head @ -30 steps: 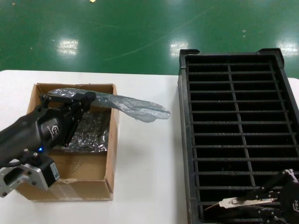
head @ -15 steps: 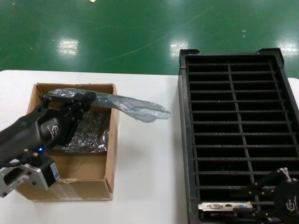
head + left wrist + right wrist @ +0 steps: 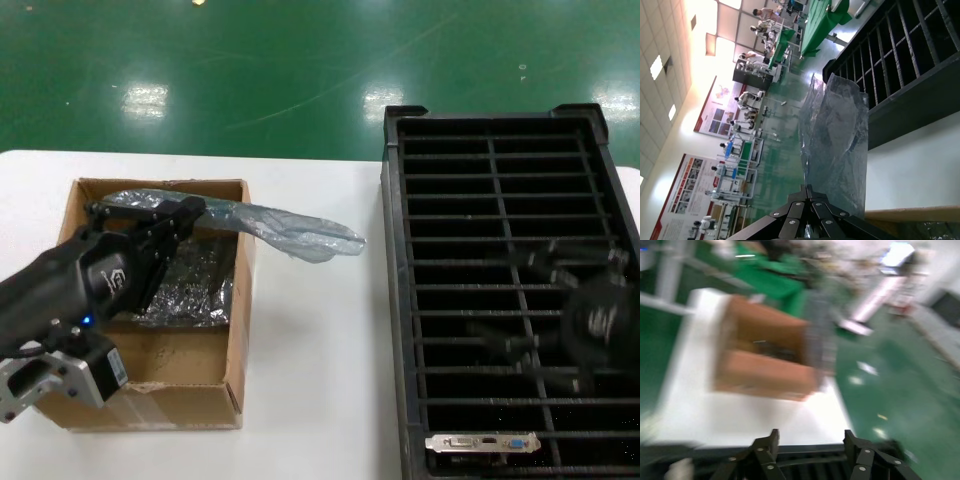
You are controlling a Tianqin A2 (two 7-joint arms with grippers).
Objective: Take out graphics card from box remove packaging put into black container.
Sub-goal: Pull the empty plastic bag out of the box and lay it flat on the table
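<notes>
Now the graphics card [image 3: 482,441] sits in a slot at the near end of the black container [image 3: 400,300], on the table's [image 3: 310,380] right side, free of any grip. Above the container's middle hovers the right gripper [image 3: 810,450], jaws apart and empty. Over the box [image 3: 190,385] by the table's left edge, the left gripper [image 3: 172,217] has its jaws clamped on the packaging [image 3: 290,232], which juts out past the box's right wall

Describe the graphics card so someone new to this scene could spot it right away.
Find the large black ribbed plastic crate on the table's right. In its nearest left slot stands the thin dark graphics card. Its silver end bracket with blue and white ports is the only bright thing among empty slots.
</notes>
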